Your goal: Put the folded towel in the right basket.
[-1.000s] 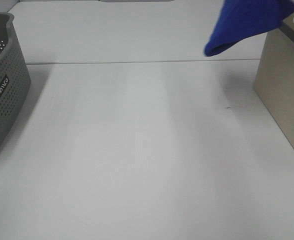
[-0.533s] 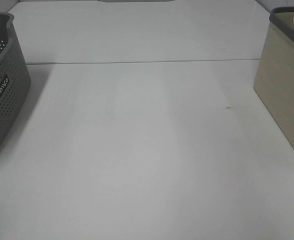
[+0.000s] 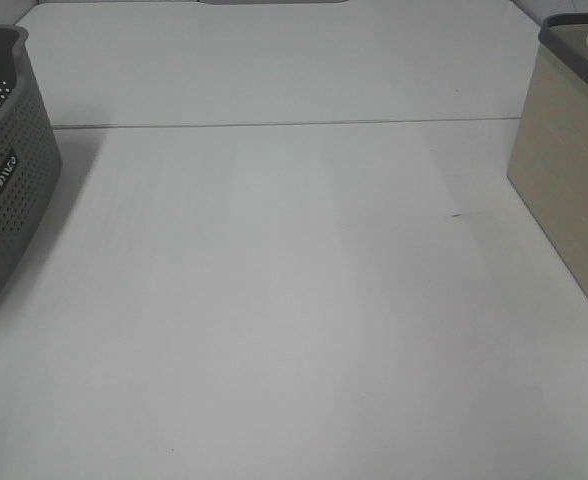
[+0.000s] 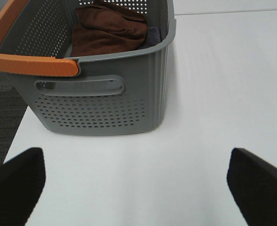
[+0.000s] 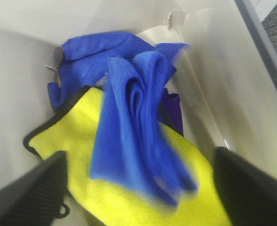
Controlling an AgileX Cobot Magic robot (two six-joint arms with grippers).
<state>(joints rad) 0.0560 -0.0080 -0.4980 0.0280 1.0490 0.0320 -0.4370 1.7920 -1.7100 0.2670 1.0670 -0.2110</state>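
The blue folded towel (image 5: pixel 138 127) lies blurred inside the beige right basket (image 5: pixel 209 89), on top of a yellow towel (image 5: pixel 82 160) and another blue cloth (image 5: pixel 91 52). My right gripper (image 5: pixel 138 188) is above it inside the basket, its fingers (image 5: pixel 30 193) wide apart and holding nothing. In the exterior high view the right basket (image 3: pixel 569 190) stands at the right edge; the towel and both grippers are out of view there. My left gripper (image 4: pixel 138 188) is open and empty over the table in front of the grey left basket (image 4: pixel 101 99).
The grey perforated left basket (image 3: pixel 4 170) has an orange handle (image 4: pixel 30 63) and holds a brown towel (image 4: pixel 108 28). The white table (image 3: pixel 294 300) runs between the two baskets, with a seam across its far part.
One second ago the blue towel hung above the right basket in the exterior high view. It then dropped out of that view and now lies in the basket.
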